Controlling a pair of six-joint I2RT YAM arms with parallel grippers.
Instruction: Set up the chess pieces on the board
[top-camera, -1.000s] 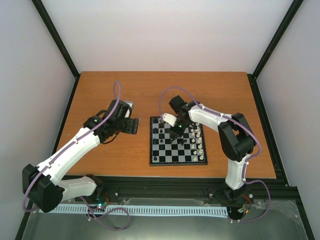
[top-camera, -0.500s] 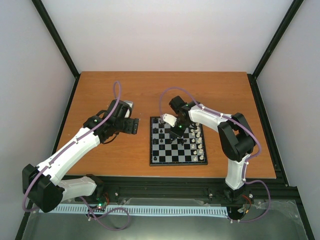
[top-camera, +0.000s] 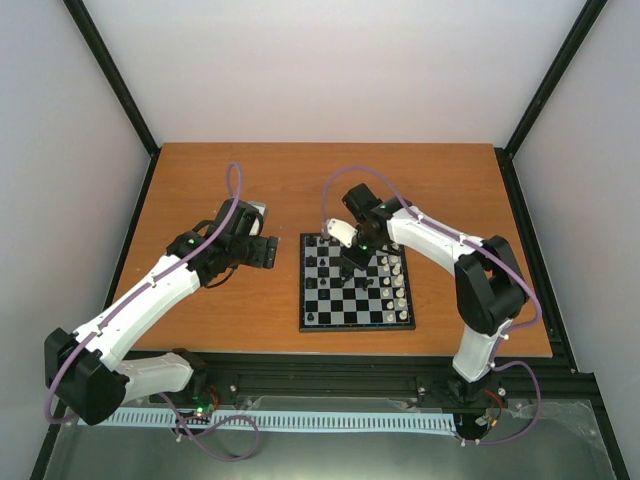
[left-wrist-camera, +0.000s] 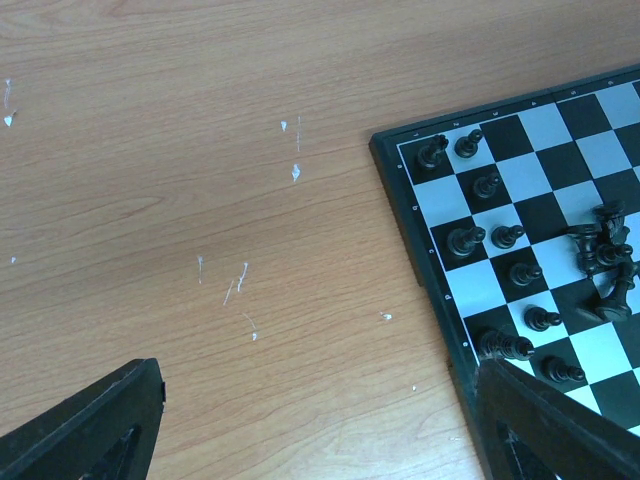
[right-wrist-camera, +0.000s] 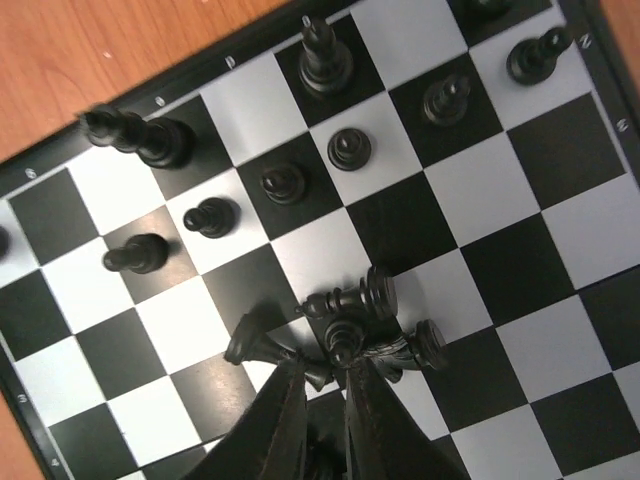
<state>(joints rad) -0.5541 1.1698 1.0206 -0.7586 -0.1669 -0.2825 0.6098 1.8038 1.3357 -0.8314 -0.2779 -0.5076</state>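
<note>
The board (top-camera: 305, 292) lies mid-table, with white chess pieces (top-camera: 398, 280) standing along its right side and black chess pieces (left-wrist-camera: 466, 240) along its left side. Several black pieces (right-wrist-camera: 372, 318) lie in a tangled heap near the board's middle, also seen in the left wrist view (left-wrist-camera: 602, 262). My right gripper (right-wrist-camera: 325, 375) is down on the board (right-wrist-camera: 500, 210) at this heap, its fingers (right-wrist-camera: 290, 410) nearly together with the head of a fallen black piece (right-wrist-camera: 262, 348) between the tips. My left gripper (left-wrist-camera: 320, 405) is open and empty over bare wood left of the board (left-wrist-camera: 408, 205).
The wooden table (top-camera: 200, 310) ends in a black frame rail along the near edge (top-camera: 330, 385). White walls with black corner posts (top-camera: 110, 75) surround the table. Small white scuffs (left-wrist-camera: 296, 172) mark the wood.
My right arm's elbow has swung right and the right gripper has shifted slightly right and back over the heap. The left arm has not moved.
</note>
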